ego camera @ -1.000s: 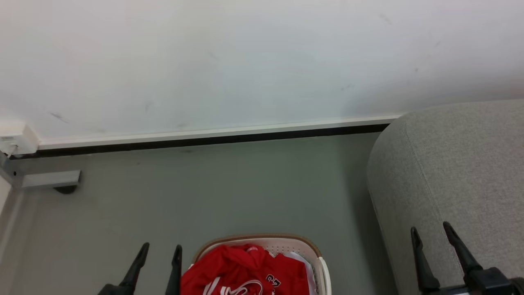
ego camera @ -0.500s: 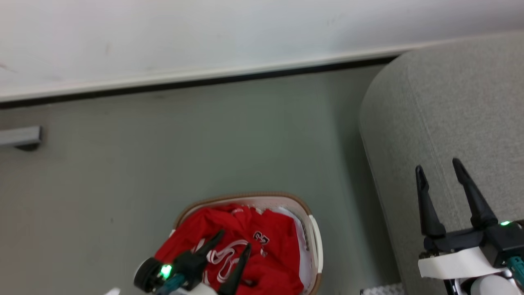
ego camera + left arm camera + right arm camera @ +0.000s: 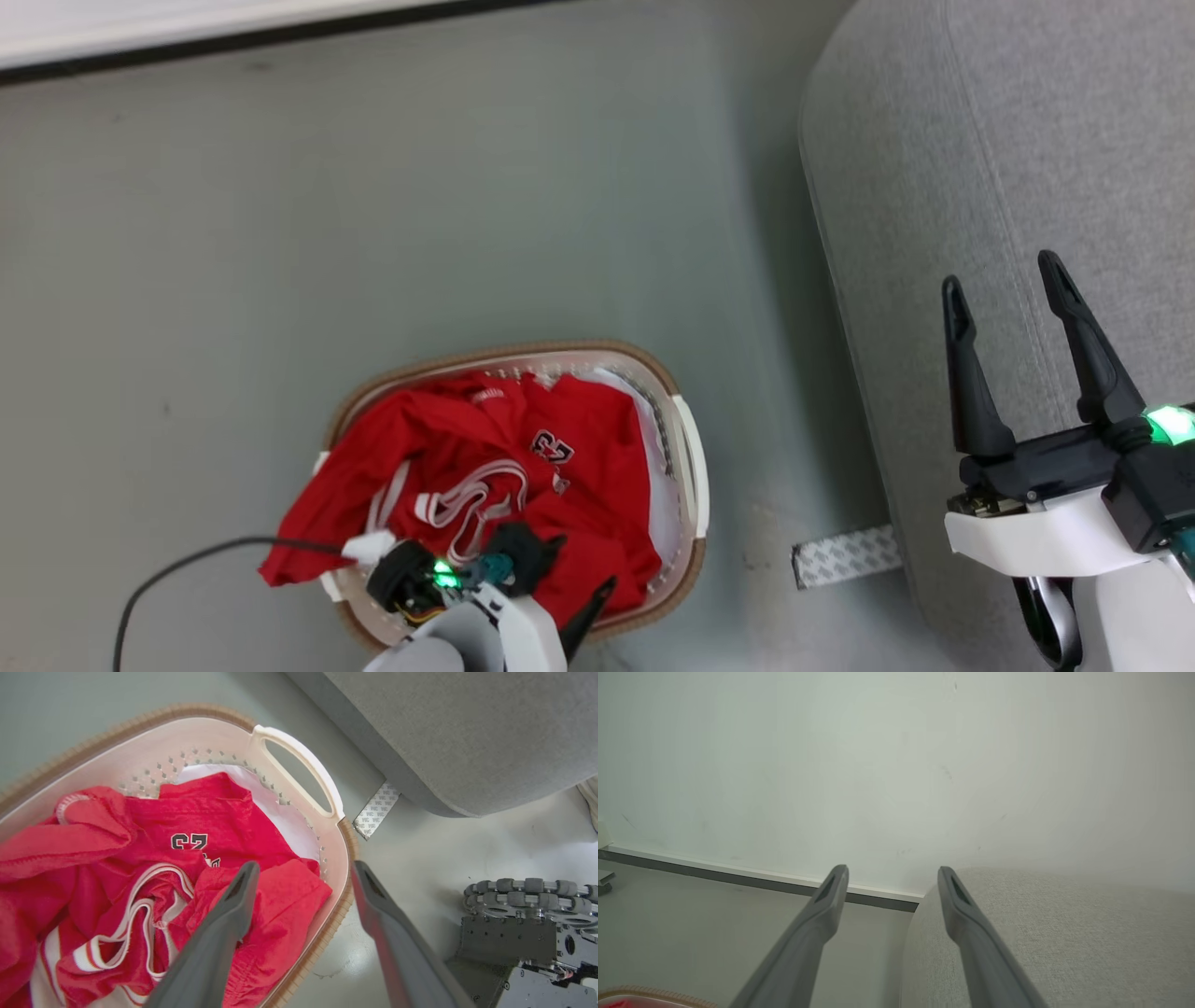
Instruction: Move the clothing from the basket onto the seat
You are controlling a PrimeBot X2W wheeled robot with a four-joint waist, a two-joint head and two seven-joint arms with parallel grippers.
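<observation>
Inside basket [image 3: 560, 347]: crumpled red clothing [image 3: 597, 439], white stripes; left fingers [image 3: 219, 933] wide, right fingers [image 3: 969, 383] wide.

1. The left gripper's [image 3: 304, 865] spread fingers straddle the basket [image 3: 210, 742] rim, with clothing [image 3: 140, 821] under one and bare floor [image 3: 420, 858] under the other.
2. Beyond its outer finger stand the robot's base [image 3: 523, 933] and the seat [image 3: 467, 732].
3. Right gripper [image 3: 892, 869]: seat edge beneath, wall [image 3: 896, 765] ahead.

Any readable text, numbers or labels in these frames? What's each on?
"23", probably: two dark, white-outlined digits, seen turned and creased, on the red clothing in the basket.
Small marks just beside those digits: too small to read.
Repeated print on the pale strip beside the seat: too blurred to read.
No other text visible.
</observation>
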